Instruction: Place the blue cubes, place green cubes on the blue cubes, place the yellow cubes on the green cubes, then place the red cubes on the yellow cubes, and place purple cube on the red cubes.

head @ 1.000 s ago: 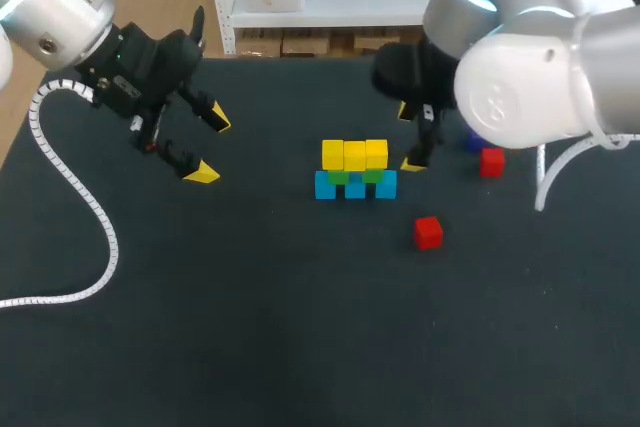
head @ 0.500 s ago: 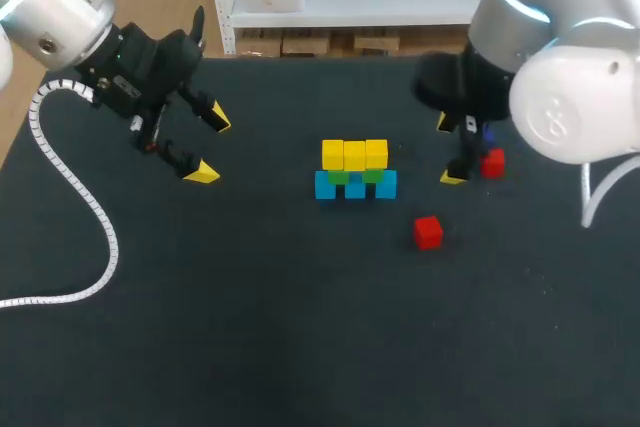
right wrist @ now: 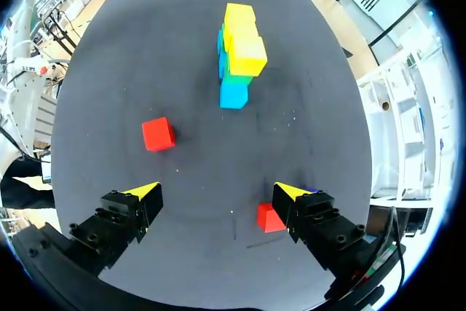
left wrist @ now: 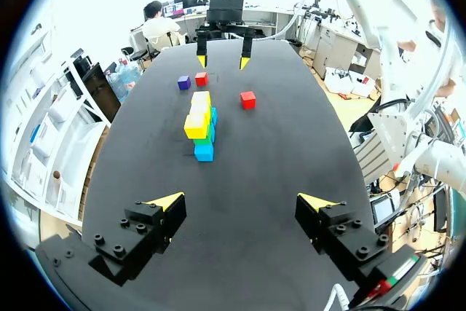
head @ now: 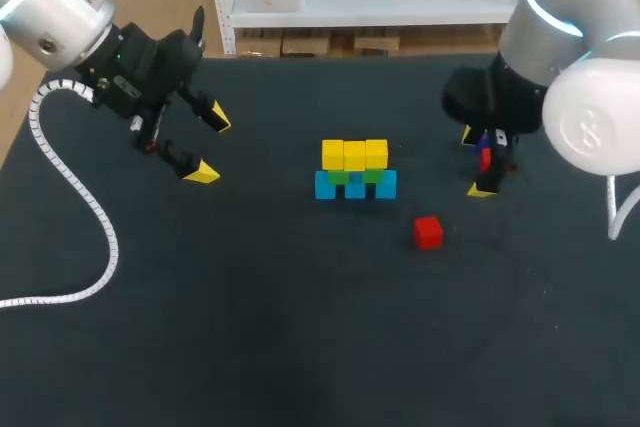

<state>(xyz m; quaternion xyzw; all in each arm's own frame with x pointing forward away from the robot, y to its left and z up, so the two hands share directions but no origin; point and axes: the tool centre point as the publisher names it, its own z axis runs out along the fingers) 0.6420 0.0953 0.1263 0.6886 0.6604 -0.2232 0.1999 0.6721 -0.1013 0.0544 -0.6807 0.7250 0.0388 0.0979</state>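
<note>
In the middle of the table stands a stack: a row of blue cubes (head: 355, 186), green cubes (head: 350, 176) on them, and yellow cubes (head: 354, 154) on top. One red cube (head: 428, 232) lies alone, right of and nearer than the stack. My right gripper (head: 476, 162) hangs open over a second red cube (head: 486, 158); in the right wrist view this red cube (right wrist: 268, 218) lies between the fingers, close against one of them. The purple cube (left wrist: 184, 82) sits just beside it, mostly hidden in the head view. My left gripper (head: 211, 147) stands open and empty, far left of the stack.
A white ribbed cable (head: 75, 197) from my left arm curls over the dark table (head: 300, 327) at its left side. From the left wrist, the stack (left wrist: 202, 125) is straight ahead with my right gripper (left wrist: 222, 60) beyond it.
My right arm has swung to the right, from just beside the stack to over the red cube next to the purple one. My left arm has kept still.
</note>
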